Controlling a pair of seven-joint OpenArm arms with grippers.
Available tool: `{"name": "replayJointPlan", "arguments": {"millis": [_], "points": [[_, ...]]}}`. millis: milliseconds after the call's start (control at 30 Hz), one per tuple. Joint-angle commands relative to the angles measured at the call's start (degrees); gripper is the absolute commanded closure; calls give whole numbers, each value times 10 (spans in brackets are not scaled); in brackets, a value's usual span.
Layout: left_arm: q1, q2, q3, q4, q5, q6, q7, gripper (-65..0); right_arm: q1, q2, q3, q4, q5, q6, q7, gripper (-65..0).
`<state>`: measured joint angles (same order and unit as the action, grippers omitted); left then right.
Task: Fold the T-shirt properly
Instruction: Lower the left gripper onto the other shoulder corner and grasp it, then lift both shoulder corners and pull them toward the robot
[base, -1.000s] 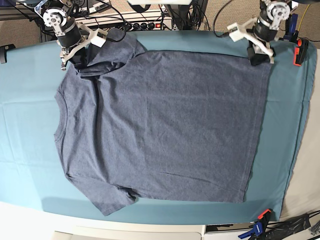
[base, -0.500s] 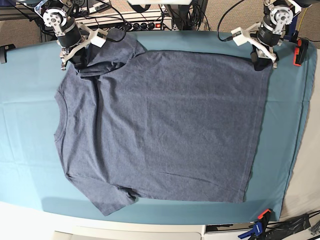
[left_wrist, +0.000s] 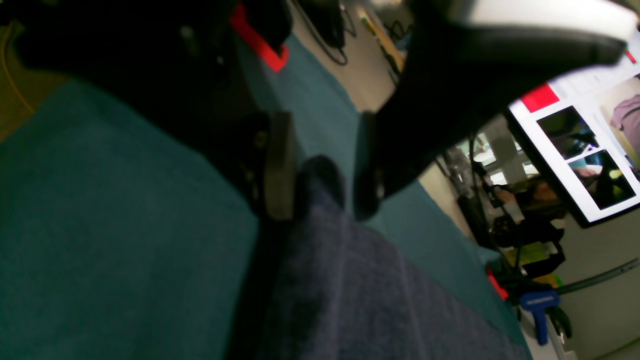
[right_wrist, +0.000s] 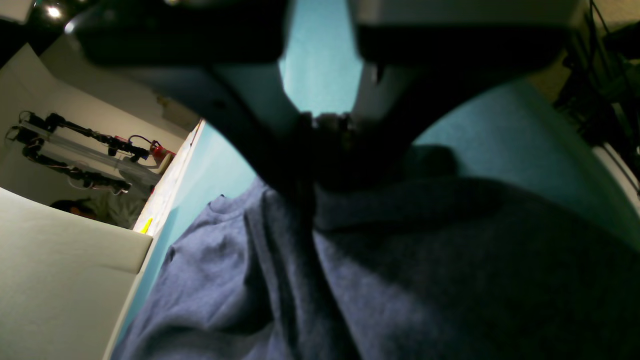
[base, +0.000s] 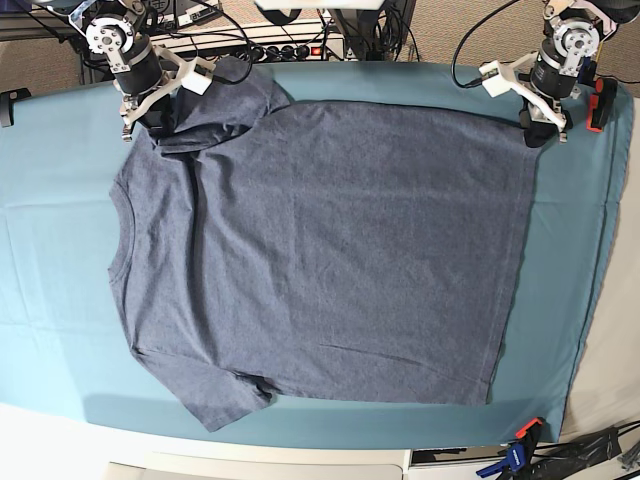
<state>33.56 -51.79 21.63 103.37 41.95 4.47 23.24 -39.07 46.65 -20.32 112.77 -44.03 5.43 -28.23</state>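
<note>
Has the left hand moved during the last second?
Yes. In the base view the left hand has moved outward to the T-shirt corner, closer to the red clamp at the table edge.

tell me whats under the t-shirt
The T-shirt lies mostly flat on the teal table cloth, which shows all around it. Whatever is beneath its middle is covered and cannot be seen.

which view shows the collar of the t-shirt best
The base view: most of the T-shirt lies spread out, and its collar shows as a clear curve. The right wrist view catches part of the collar at an angle, dim. The left wrist view shows only a blurred corner of fabric, no collar.
</note>
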Motion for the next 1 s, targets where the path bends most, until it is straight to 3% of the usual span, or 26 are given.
{"name": "replayJointPlan", "arguments": {"millis": [0, 100, 133, 233, 300, 433, 700, 967], "points": [[9, -7, 4, -13, -34, -58, 7, -217, -1, 8, 5, 8, -5, -10, 2, 0], [9, -6, 4, -13, -42, -55, 2, -205, -2, 8, 5, 8, -5, -12, 4, 0], [9, -6, 4, -13, -49, -50, 2, -174, -2, 7, 5, 8, -5, -17, 4, 0], [9, -6, 4, -13, -63, -24, 3, 0, -2, 6, 5, 8, -1, -54, 2, 0], [9, -6, 4, -13, -62, -5, 3, 0, -1, 6, 5, 8, -1, -71, 0, 0], [9, -6, 4, -12, -62, 24, 3, 0, -2, 6, 5, 8, -1, -74, -17, 0], [20, -14, 4, 18, -69, 24, 40, 0, -13, 10, 5, 8, -10, -74, -36, 0], [65, -54, 3, 75, -73, 35, 72, 0, -64, 52, 5, 8, -36, -75, -47, 0]]}}
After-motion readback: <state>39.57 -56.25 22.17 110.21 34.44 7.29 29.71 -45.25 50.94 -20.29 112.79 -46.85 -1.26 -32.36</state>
